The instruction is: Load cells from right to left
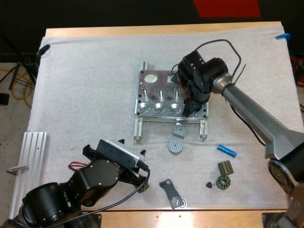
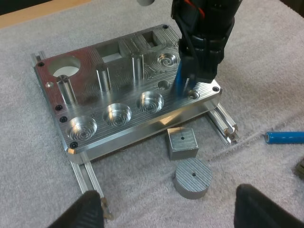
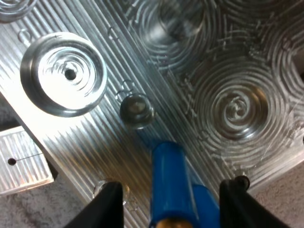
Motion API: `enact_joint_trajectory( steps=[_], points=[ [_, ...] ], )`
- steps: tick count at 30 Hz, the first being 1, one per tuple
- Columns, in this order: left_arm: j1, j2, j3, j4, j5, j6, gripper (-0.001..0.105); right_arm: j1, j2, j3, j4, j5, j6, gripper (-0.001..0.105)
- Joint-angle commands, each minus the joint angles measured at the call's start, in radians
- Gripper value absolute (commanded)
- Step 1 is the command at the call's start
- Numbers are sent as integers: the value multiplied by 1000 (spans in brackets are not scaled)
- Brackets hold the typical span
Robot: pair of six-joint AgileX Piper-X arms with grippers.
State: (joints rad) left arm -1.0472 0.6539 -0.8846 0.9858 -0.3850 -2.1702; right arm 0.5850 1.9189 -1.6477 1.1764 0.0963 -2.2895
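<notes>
Risk: blue cell (image 3: 171,175) hangs just beside small hole (image 3: 136,109), not in it. Pushed down off-centre, it could hit metal, jam, or slip from right gripper (image 1: 190,110) pinching it.
Fixture (image 1: 151,90) at centre of high view. Three round pockets (image 1: 161,109) empty.
Left gripper (image 2: 168,209) spread, holding nothing.
Spare cell (image 1: 226,151) on mat, lower right.

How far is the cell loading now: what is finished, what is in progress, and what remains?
Done: one blue cell already stands in the fixture. In hand: the right gripper holds a blue cell over a small hole at the fixture's right end. Left: seating it, then the third blue cell lying on the mat. The left gripper is open.
</notes>
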Motion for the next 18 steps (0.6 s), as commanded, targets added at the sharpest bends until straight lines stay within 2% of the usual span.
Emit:
enact_joint_trajectory(
  steps=[1, 7, 14, 18],
  points=[
    [-2, -1, 0, -3, -3, -2, 58, 2, -9, -3, -11, -10, 5, 46],
    [-2, -1, 0, -3, -3, -2, 58, 2, -41, -3, -42, -10, 4, 46],
    [-2, -1, 0, -3, -3, -2, 58, 2, -78, -5, -72, 106, 4, 46],
    [-2, -1, 0, -3, -3, -2, 58, 2, -84, -5, -72, 110, 4, 46]
  ],
)
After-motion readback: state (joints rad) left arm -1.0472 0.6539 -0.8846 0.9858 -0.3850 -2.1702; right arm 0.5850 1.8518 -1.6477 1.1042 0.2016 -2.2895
